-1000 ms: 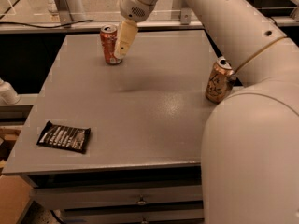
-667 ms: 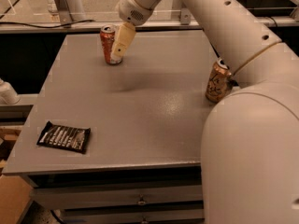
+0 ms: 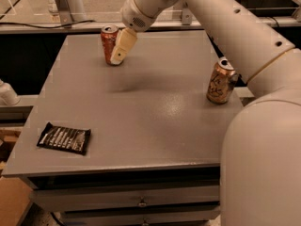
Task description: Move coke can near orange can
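The coke can [image 3: 108,42], reddish-orange with white markings and a silver top, stands upright at the far left of the grey table [image 3: 141,112]. My gripper [image 3: 117,55] reaches down from the arm above and hovers in front of the can's right side, partly covering it. The orange can [image 3: 220,81], gold-tan with dark graphics, stands upright near the table's right edge, far from the coke can.
A black snack packet [image 3: 64,138] lies flat near the front left corner. My white arm [image 3: 263,126] fills the right side of the view. A drawer front [image 3: 136,199] sits below the table's front edge. A rail runs behind the table.
The gripper has shifted slightly left and down in front of the coke can. Both cans stand where they were.
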